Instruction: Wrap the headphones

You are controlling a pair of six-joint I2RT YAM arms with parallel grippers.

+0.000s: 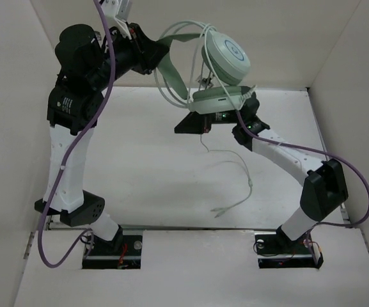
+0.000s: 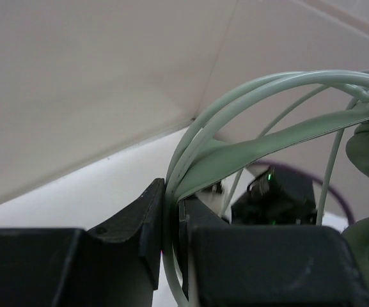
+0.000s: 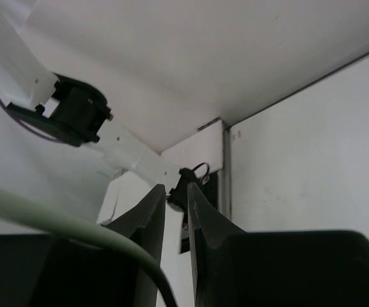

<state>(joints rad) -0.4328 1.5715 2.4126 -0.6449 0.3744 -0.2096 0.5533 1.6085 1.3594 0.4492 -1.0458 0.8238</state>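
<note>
My left claw is clenched on the thin curved headband of the pale mint-green over-ear headphones. It holds them in the air above the far part of the white table. The two round earcups sit one over the other, the lower just above my right claw. That claw's fingers stand slightly parted, gripping nothing, and a pale green strand passes low in front of them. The long thin pale cable trails down onto the tabletop.
</note>
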